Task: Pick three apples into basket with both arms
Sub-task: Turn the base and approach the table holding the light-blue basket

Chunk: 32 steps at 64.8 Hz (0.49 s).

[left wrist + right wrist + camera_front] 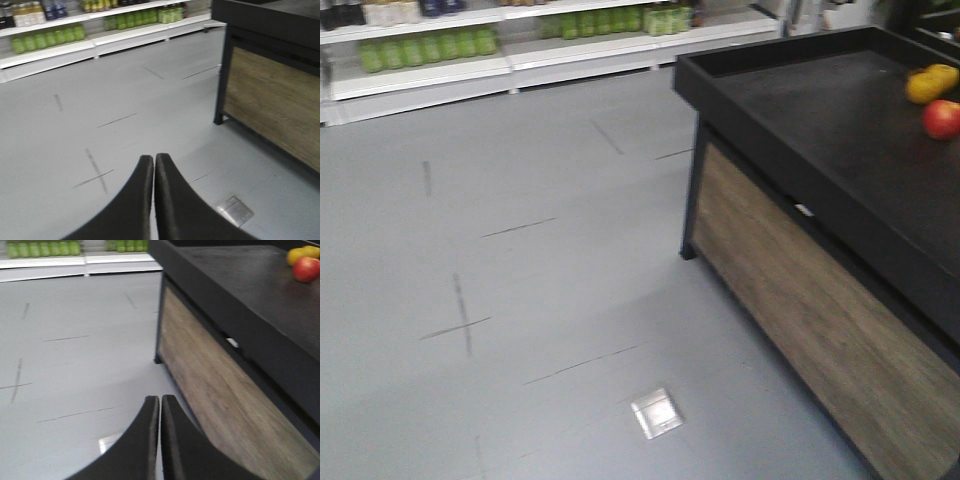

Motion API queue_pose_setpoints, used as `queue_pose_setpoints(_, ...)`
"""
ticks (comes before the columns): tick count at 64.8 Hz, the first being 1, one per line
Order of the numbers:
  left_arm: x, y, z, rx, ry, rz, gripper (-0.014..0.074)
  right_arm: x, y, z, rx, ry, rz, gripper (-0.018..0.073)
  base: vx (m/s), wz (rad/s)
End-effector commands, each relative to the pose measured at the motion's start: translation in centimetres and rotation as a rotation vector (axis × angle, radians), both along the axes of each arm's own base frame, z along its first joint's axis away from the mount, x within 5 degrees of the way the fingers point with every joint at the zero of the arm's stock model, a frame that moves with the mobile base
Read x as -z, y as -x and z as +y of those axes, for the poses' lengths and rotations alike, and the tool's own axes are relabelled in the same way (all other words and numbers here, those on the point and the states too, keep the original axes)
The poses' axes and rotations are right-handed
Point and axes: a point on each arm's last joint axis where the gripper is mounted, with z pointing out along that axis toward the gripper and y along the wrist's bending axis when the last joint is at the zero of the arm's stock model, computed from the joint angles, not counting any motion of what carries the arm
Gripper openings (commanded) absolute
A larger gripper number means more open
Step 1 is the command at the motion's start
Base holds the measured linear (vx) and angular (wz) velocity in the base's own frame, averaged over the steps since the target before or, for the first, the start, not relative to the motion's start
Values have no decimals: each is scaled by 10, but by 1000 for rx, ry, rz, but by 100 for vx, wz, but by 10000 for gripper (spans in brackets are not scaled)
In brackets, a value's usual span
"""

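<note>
- Left end effector [154, 165] had its two dark fingers pressed together with nothing between them, and it hung over bare grey floor [100, 110].
- Right end effector [160, 402] was likewise pressed together and held nothing. It pointed toward the wood-panelled side of the table [240, 295], at about the height of the top.
- One red apple [942, 118] lay on the black table top at the far right edge of the front view, just beside a yellow-orange fruit [931, 82]. The right wrist view showed the same pair.
- Whether that apple was one of the three to be picked could not be told, and no other apples showed.
- The basket appeared in none of the views, so where it stood could not be said.
- A shelf [520, 60] with green bottles [430, 48] ran along the back of the room, and a small metal plate [656, 412] sat in the floor. Neither had any part in the job.
- Judged from this, the task had hardly begun: no apple was held, none could be seen in a basket, and both arms were well apart from the fruit.
- Nearly everything looked left to do: bringing the robot up to the table, moving the end effectors over its top, then three picks and three drops shared between the arms.
</note>
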Motion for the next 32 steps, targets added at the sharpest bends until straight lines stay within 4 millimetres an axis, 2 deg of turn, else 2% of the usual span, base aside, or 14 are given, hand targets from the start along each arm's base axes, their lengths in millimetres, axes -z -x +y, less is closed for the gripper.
queue_pose_setpoints(1,-16,0,0,-4,16,-108,-6,-5,-1,-1,12,-1,-74,-4,14,-55)
queue_pose_setpoints(32,-16,0,0,-3,16,-108,-6,-5,-1,-1,12,-1,-74,-4,14,-63)
